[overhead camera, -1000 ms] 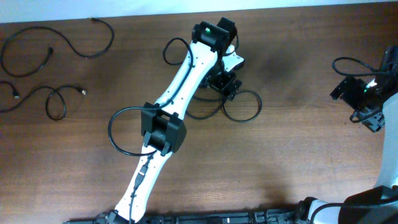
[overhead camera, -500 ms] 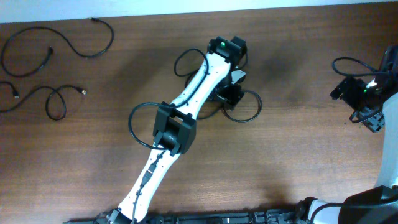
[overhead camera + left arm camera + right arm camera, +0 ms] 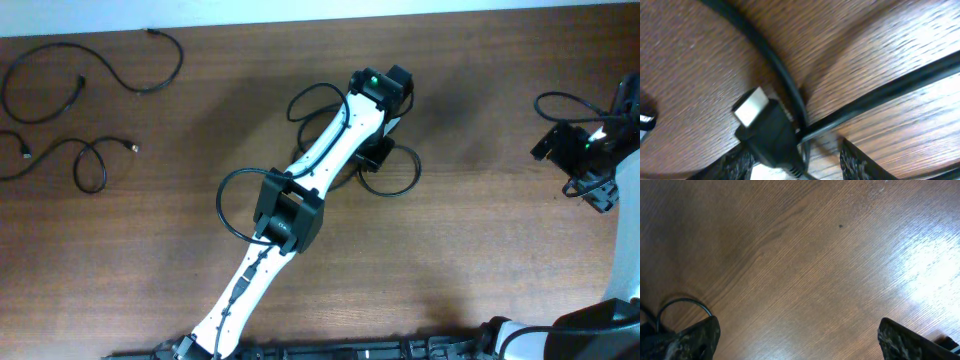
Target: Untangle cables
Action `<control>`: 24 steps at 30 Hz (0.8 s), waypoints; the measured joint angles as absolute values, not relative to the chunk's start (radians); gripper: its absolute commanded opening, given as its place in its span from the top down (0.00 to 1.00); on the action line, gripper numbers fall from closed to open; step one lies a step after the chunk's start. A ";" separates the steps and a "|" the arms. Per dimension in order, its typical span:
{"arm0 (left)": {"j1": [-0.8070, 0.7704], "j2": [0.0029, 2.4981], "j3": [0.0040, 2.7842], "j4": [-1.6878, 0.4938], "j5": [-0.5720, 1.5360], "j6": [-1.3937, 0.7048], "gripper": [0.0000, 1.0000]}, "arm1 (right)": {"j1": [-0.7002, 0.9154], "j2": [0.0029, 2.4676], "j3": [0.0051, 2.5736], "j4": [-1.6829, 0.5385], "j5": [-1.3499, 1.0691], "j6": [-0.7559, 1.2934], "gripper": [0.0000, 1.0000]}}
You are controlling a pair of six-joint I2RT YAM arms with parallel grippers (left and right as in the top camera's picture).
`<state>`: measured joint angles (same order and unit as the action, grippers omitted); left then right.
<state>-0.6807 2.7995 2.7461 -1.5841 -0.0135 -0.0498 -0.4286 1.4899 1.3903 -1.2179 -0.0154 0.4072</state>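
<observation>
Mid-table, tangled cables looped under the left gripper. Jaws spread, set either side of a black, silver-tipped plug where two strands cross, with a gap on one side, so not pinching. Loose cords lying separately by the far left edge, well apart from the tangle. Off to the right, right gripper spread wide above the wood.

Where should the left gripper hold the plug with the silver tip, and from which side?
Probably the black body of the plug, behind its silver tip, coming straight down with one finger on each long side. It appears to tilt up off the table, and the body is wider than the thin cables beside it.
</observation>
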 measured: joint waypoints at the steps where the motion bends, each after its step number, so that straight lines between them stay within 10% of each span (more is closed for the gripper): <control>1: -0.681 2.800 2.746 -1.585 -0.018 -0.051 0.62 | -0.429 1.490 1.390 -1.218 -0.015 0.407 0.02; 8: -0.682 2.806 2.751 -1.606 -0.027 -0.063 1.00 | -0.429 1.490 1.390 -1.217 -0.015 0.407 0.01; 24: -0.606 2.805 3.109 -1.687 -0.034 -0.096 1.00 | -0.429 1.490 1.390 -1.218 -0.015 0.407 0.02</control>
<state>-0.6056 2.8048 3.1092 -1.6871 -0.0341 -0.0956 -0.4286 1.4899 1.3903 -1.2179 -0.0154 0.4072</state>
